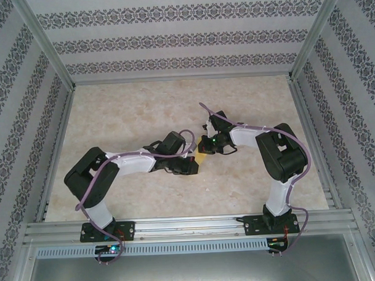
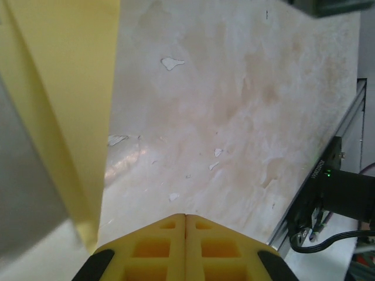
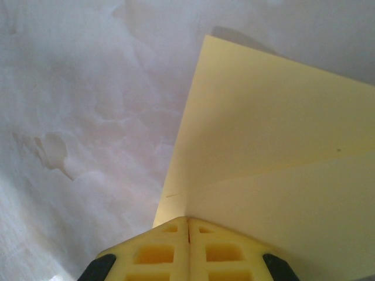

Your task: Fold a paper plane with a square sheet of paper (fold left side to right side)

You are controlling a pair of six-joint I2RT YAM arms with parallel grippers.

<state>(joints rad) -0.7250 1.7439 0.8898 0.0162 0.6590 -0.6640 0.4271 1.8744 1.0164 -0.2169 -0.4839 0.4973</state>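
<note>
Right gripper point(image 3: 187, 220) fully closed, pinching the folded yellow sheet of paper point(image 3: 281, 146) at its near edge. The sheet fans out ahead and to the right of the fingertips, 1 crease showing. Left gripper point(image 2: 186, 217) fully closed, nothing seen between its pads. The sheet stands just left of it, over the table point(image 2: 246, 105).

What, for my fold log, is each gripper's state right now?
Left gripper: jaws closed, paper beside them, not between.
Right gripper: jaws closed on the paper.
</note>
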